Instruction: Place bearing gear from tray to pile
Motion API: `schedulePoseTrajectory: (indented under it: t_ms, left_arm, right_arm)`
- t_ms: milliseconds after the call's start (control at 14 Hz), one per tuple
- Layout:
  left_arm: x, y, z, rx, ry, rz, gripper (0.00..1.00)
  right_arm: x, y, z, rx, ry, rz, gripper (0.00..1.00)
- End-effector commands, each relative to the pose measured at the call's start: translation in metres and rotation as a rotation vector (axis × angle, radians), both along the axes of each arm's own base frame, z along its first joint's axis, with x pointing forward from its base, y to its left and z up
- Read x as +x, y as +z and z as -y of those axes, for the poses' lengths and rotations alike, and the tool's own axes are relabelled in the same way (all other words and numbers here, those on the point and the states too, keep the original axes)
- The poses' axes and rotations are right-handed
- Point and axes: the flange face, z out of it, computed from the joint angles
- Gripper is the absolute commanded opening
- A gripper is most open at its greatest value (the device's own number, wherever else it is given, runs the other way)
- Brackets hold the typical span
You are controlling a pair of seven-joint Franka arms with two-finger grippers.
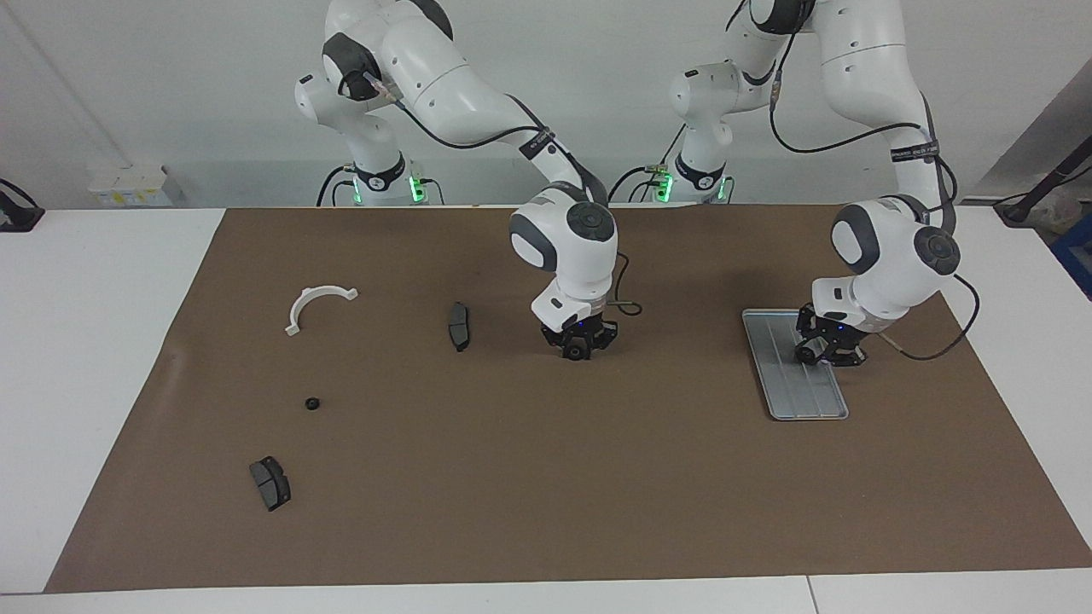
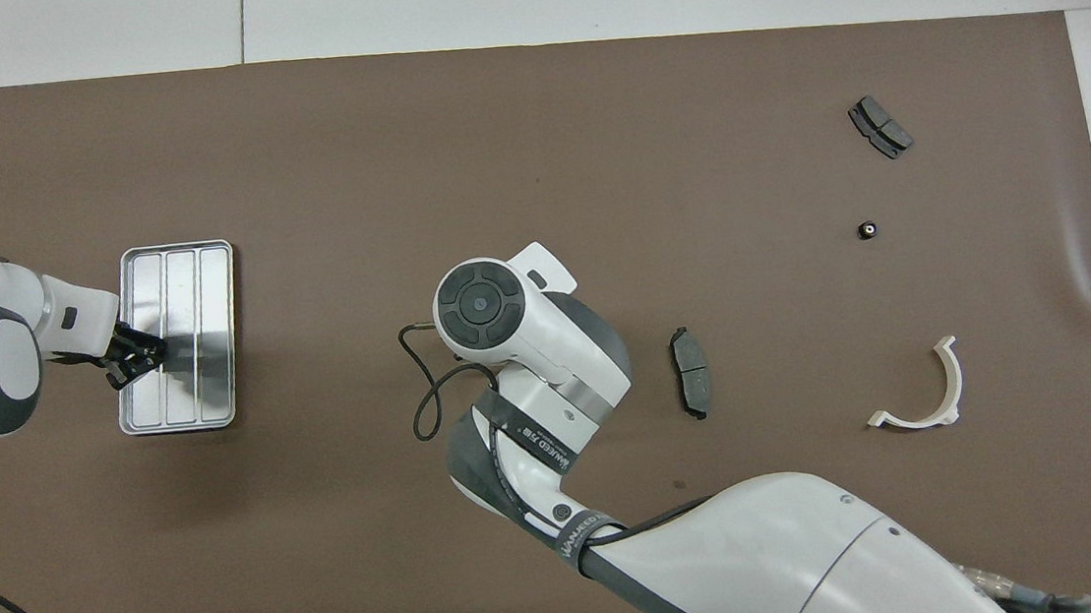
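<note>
A white table [image 1: 102, 341] carries a large brown paper sheet [image 1: 529, 477]. On the sheet, toward the left arm's end, lies a flat silver-grey ridged metal tray [image 1: 789, 388]. Toward the right arm's end lie a white semicircular plastic bracket [image 1: 314, 305], two dark grey curved brake pads [image 1: 459, 326] [image 1: 270, 483] and a small black gear [image 1: 313, 403]
</note>
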Motion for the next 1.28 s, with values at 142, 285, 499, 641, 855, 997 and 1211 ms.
schedulePoseTrajectory:
  t_ms: [142,285,499,641,855,997,1211]
  left_arm:
    - [-0.005,-0.003,-0.002,0.013,-0.007,0.003,0.17]
    - [0.000,0.002,-0.003,0.016,0.010,0.016,0.09]
    - [0.017,0.011,0.007,0.030,0.183,0.040,0.08]
    - [0.036,0.022,0.030,0.035,0.327,0.065,0.08]
    - [0.043,0.030,0.078,0.041,0.599,0.066,0.08]
    - [0.036,0.028,0.135,0.055,0.728,0.038,0.09]
    - [0.011,0.030,0.230,0.084,0.892,-0.003,0.12]
  right_arm:
    - [-0.005,0.011,0.002,-0.024,-0.014,0.006,0.00]
    - [0.008,0.030,0.022,-0.017,-0.041,0.025,0.00]
    - [0.013,0.045,0.082,-0.040,-0.039,0.025,0.00]
    - [0.004,0.049,0.138,-0.072,0.019,-0.005,0.00]
    - [-0.002,0.049,0.197,-0.097,0.078,-0.032,0.00]
    - [-0.005,0.043,0.226,-0.109,0.093,-0.057,0.00]
    - [-0.014,0.031,0.257,-0.125,0.104,-0.099,0.00]
